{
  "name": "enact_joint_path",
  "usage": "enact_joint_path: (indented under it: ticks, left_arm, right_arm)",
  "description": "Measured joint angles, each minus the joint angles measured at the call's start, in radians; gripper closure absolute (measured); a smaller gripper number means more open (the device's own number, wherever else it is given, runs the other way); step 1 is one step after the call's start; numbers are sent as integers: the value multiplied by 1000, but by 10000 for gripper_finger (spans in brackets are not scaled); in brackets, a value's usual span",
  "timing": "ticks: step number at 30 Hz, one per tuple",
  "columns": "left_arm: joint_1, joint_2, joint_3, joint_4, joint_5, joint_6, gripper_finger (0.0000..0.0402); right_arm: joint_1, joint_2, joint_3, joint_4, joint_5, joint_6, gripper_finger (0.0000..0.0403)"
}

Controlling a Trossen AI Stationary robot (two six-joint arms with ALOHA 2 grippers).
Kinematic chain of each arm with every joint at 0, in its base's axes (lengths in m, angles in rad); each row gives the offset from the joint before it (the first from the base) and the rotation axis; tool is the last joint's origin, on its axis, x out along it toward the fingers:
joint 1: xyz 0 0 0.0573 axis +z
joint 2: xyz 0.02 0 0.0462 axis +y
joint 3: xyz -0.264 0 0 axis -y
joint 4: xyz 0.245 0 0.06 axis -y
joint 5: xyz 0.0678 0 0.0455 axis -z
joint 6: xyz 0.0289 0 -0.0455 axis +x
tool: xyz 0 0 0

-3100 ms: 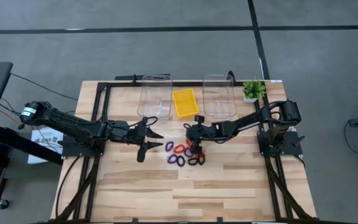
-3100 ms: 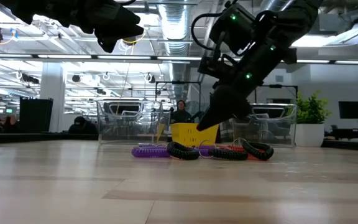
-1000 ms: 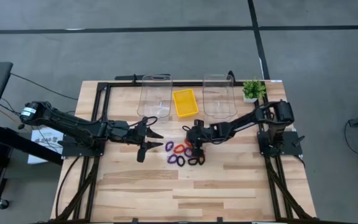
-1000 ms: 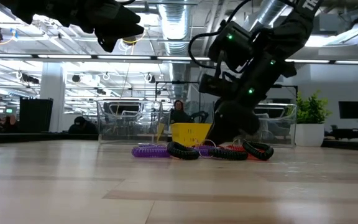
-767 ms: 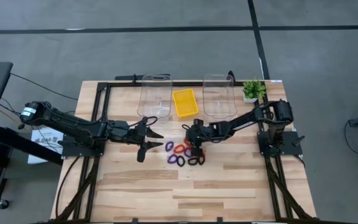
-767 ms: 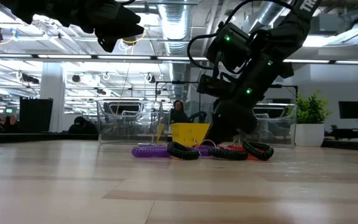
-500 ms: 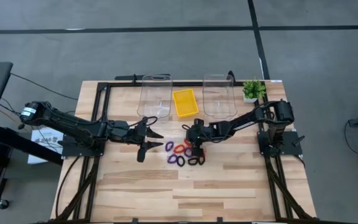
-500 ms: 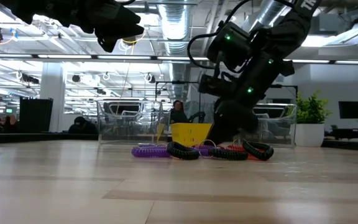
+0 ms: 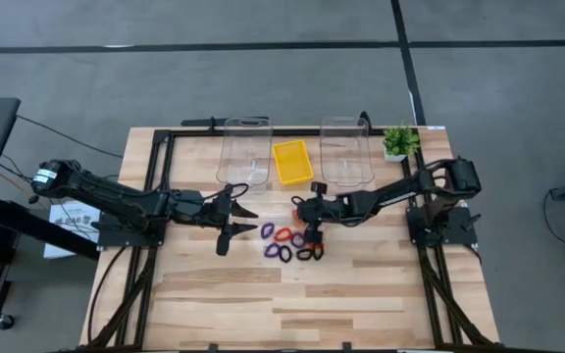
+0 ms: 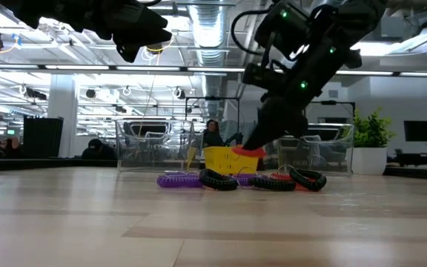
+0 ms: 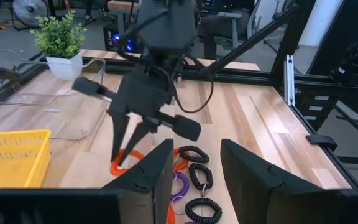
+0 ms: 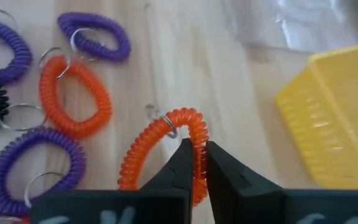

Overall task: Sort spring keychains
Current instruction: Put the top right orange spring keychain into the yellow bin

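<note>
The spring keychains (image 9: 287, 245) lie in a loose pile at mid table: purple (image 10: 178, 180), black (image 10: 217, 180) and orange-red (image 12: 73, 99) loops flat on the wood. My right gripper (image 9: 300, 231) hangs above the pile's far side, shut on one orange-red keychain (image 12: 160, 149). That keychain also shows in the low view (image 10: 247, 150) and, below the right arm, in the left wrist view (image 11: 126, 163). My left gripper (image 9: 241, 224) waits open, left of the pile, its fingers (image 11: 166, 168) apart. My right gripper pinches the orange-red keychain between its two fingers (image 12: 182, 165), on the coil (image 12: 196, 134) just beside its metal ring. The fingers come from above, slanting down. The loop is lifted clear of the table (image 10: 247, 150) and sticks out sideways from the fingertips.
A yellow tray (image 9: 292, 162) stands at the far edge between two clear plastic bins (image 9: 245, 152) (image 9: 346, 152). A small potted plant (image 9: 397, 140) sits at the far right corner. Bare wood stretches across the near half of the table.
My right gripper has risen from the pile, where it stood low among the keychains. The orange-red keychain has come up with it, off the table. The other keychains have stayed where they were.
</note>
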Motion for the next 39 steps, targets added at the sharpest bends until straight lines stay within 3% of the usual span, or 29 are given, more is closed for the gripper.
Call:
enact_joint_path:
  ticks: [8, 18, 24, 39]
  left_arm:
    - [0, 0, 0, 1, 0, 0, 271]
    - [2, 0, 0, 4, 0, 0, 271]
    - [4, 0, 0, 8, 0, 0, 271]
    - [4, 0, 0, 17, 0, 0, 271]
  right_arm:
    - [-53, -64, 1, 44, 88, -78, 380]
    - [-255, -96, 1, 217, 85, -164, 372]
    - [-358, -83, 3, 347, -42, -142, 373]
    - [-415, -70, 3, 357, -134, -70, 354]
